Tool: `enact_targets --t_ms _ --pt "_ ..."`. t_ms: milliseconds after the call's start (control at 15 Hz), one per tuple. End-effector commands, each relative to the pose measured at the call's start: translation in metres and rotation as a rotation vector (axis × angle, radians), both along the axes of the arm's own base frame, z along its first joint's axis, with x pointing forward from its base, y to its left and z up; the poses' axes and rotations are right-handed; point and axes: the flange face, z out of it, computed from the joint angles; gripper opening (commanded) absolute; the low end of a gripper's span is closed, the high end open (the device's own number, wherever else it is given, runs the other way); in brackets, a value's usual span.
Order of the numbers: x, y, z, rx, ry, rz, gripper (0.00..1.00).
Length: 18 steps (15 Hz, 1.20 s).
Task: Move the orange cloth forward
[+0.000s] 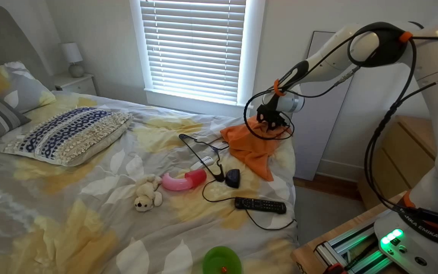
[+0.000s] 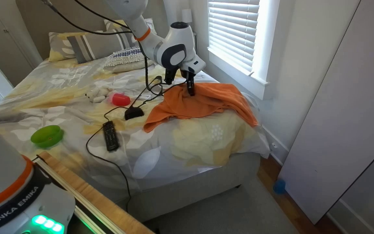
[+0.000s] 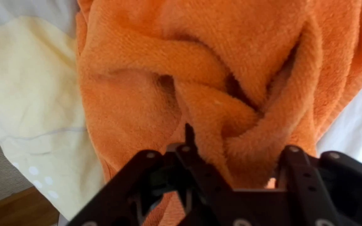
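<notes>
The orange cloth [image 1: 250, 154] lies crumpled on the bed near its corner, below the window. In an exterior view the cloth [image 2: 206, 105] spreads in folds, one end hanging toward the bed's edge. My gripper [image 1: 270, 123] points down at the cloth's upper part. In an exterior view my gripper [image 2: 180, 87] has its two black fingers apart, one tip against the cloth. In the wrist view the cloth [image 3: 127, 103] fills most of the picture, and a bunched fold rises between the spread fingers of my gripper [image 3: 236, 147]. The right fingertip is hidden by the cloth there.
Beside the cloth lie a black hanger [image 1: 203, 156], a black half-round object [image 1: 233, 178], a remote [image 1: 260, 205] with a cord, a pink-red toy [image 1: 184, 180] and a plush animal [image 1: 147, 194]. A green bowl [image 2: 46, 136] is nearer the base. A white panel [image 2: 339, 107] stands past the bed.
</notes>
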Motion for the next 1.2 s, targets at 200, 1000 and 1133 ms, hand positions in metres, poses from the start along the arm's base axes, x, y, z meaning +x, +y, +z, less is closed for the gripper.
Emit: enact_targets --t_ms 200,1000,1133 --pt "-0.004 0.006 0.021 0.084 0.210 0.049 0.01" --pt "-0.005 0.045 0.290 -0.191 -0.175 0.281 0.04" --pt "-0.009 0.070 0.340 -0.249 -0.268 0.327 0.04"
